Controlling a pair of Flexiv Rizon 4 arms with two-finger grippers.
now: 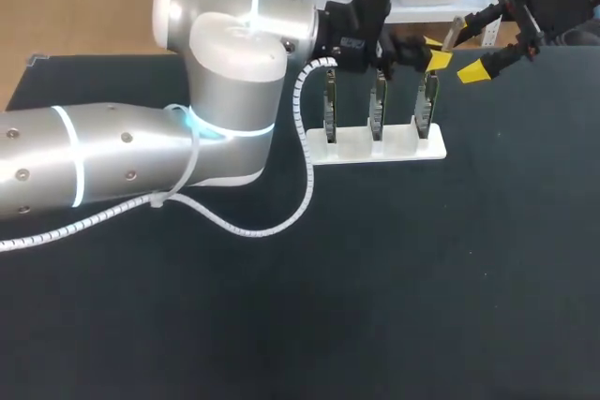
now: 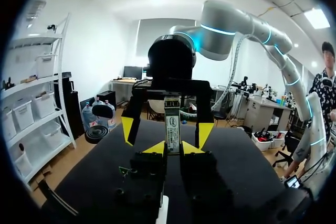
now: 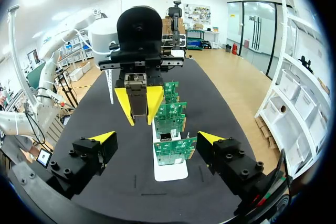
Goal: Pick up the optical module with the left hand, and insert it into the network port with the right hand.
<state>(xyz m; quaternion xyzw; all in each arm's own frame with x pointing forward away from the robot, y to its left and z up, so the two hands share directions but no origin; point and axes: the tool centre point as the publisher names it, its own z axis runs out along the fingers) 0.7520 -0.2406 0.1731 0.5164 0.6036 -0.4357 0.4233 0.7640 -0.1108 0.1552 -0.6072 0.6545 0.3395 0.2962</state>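
One step looks done: the left gripper (image 2: 174, 148) has its jaws pinching the optical module (image 2: 172, 124), which stands upright between the yellow tips and clear of the table (image 1: 422, 278). In the head view this sits in the upper middle of the frame, just above the three circuit boards (image 1: 377, 110) that stand in a white base (image 1: 375, 149). The right gripper (image 3: 157, 138) comes in from the upper right and faces the left one. Its jaws are spread wide, with one tip on each side of the module and neither touching it. I judge the handover not yet made. The right jaws have to close on the module, the left has to let go, and the insertion into the network port remains. The port is too small to pick out on the boards.
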